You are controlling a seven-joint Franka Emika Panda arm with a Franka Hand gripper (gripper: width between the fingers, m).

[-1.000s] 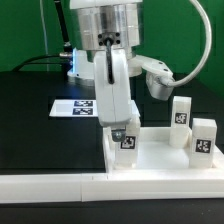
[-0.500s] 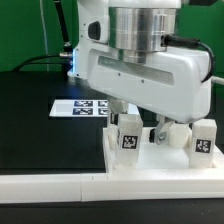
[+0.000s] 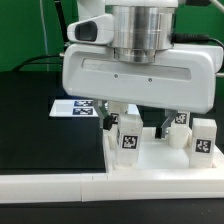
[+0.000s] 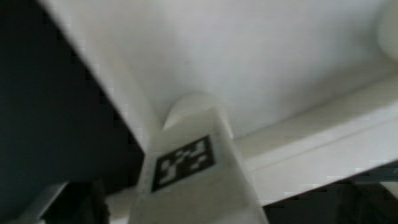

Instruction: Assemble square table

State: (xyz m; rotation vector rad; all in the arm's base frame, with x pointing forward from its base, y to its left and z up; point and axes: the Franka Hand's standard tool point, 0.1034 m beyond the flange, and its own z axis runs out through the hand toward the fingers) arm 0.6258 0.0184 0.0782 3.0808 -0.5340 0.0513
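Gripper (image 3: 138,122) pointing straight down; jaws spread wide; nothing held between fingers (image 3: 110,117)

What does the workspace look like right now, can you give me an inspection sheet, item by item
Surface: black table, long white wall along its near edge.
Job's things: square table top flat against the wall; two leg blocks upright on it, two more standing at the exterior view's right.
Clutter: marker board lying flat behind.
Claw: claw open, straddling an upright leg block, holding nothing.
Cables: dark cable at back.
Surroundings: green backdrop.
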